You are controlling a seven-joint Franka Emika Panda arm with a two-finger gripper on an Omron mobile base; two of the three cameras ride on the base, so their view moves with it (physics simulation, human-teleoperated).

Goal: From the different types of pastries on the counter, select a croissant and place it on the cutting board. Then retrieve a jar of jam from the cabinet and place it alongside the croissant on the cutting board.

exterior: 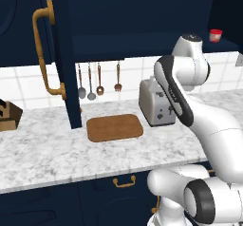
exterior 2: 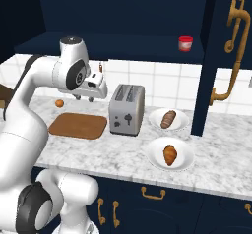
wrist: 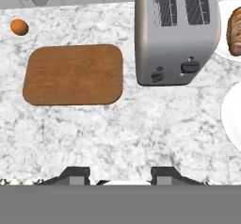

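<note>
Marbled white-and-grey stone is what you see across the desk [exterior 2: 98,154], with the board [exterior: 115,127] lying flat on it just left of the toaster [exterior 2: 127,109]. Your board is bare, and a small gap of stone separates it from the toaster's side. Your claw [exterior 2: 83,98] hangs above the desk, over the stone near the board's near right corner and left of the toaster, and holds nothing. In the hand view its two tips stand at the bottom edge with a gap between them, so treat the claw as open and empty.

Look to the right base view for the pastries. The croissant [exterior 2: 170,155] sits on the nearer white plate [exterior 2: 184,157], well right of the toaster and close to the desk's front edge. The darker oval pastry [exterior 2: 169,119] sits on a second plate [exterior 2: 181,121] behind it, just beside the toaster. Both plates are well apart from the board.

The jar [exterior 2: 185,43] stands upright on the open cabinet shelf [exterior 2: 123,48], above and right of the toaster. The cabinet door [exterior 2: 229,56] with its brass handle is swung open at the right. A small orange ball [exterior 2: 59,103] lies on the desk just behind the board's left corner. Utensils [exterior: 98,81] hang on the tiled wall behind the board.
</note>
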